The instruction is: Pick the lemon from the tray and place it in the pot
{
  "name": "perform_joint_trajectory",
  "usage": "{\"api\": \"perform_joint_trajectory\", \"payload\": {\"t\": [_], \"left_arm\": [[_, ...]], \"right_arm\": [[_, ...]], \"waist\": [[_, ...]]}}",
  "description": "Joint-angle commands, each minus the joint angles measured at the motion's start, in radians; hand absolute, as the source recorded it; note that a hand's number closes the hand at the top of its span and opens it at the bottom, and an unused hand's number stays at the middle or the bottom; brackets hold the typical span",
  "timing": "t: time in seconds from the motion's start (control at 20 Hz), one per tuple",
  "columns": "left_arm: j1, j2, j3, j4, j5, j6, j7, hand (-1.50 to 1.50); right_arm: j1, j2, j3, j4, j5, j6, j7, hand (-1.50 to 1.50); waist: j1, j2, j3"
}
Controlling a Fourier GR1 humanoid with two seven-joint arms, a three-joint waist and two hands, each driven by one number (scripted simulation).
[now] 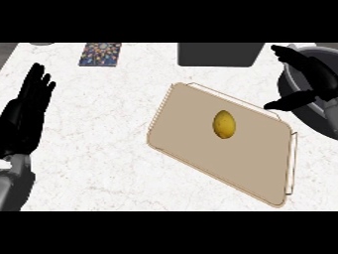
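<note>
Nearest the camera, at the desk's near left edge, the left robot hand stands on its grey forearm with fingers straight and pointing up, spread and holding nothing, resting well apart from everything else.

On the tray lies the lemon, a yellow oval standing lengthwise a little toward the tray's far right part, clear of its rims and touched by nothing. That tray is a tan, flat rectangle with a low raised lip, turned at an angle on the white speckled desk so that one corner points to the far side and another to the near right. It holds only the lemon.

To the right of the lemon, beyond the tray's far right rim, the right robot hand hangs with its fingers spread and lightly bent and the thumb reaching back toward the tray; it grips nothing. It is near the lemon but apart from it, and sits over the pot, a dark grey round vessel at the desk's right edge, much of it hidden by the hand and forearm. What is inside the pot cannot be told.

Along the desk's far edge stand a dark grey box-like block and, further left, a small patterned card.
</note>
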Motion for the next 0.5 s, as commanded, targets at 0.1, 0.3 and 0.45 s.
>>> {"api": "perform_joint_trajectory", "payload": {"t": [0.1, 0.3, 0.45], "left_arm": [[0.004, -0.007, 0.008, 0.002, 0.01, -0.014, 0.001, 0.0], [-0.054, 0.003, 0.021, 0.009, -0.002, 0.009, 0.052, 0.0], [-0.01, -0.004, 0.04, 0.058, 0.007, -0.037, -0.039, 0.0]], "right_arm": [[-0.097, -0.019, 0.15, -0.005, 0.079, 0.25, 0.212, -1.5], [-0.171, 0.036, 0.232, -0.038, 0.116, 0.368, 0.357, -1.5], [-0.212, 0.112, 0.26, -0.019, 0.131, 0.41, 0.459, -1.5]], "waist": [[0.0, -0.001, -0.001], [-0.01, -0.004, -0.001], [-0.005, 0.001, -0.001]]}}
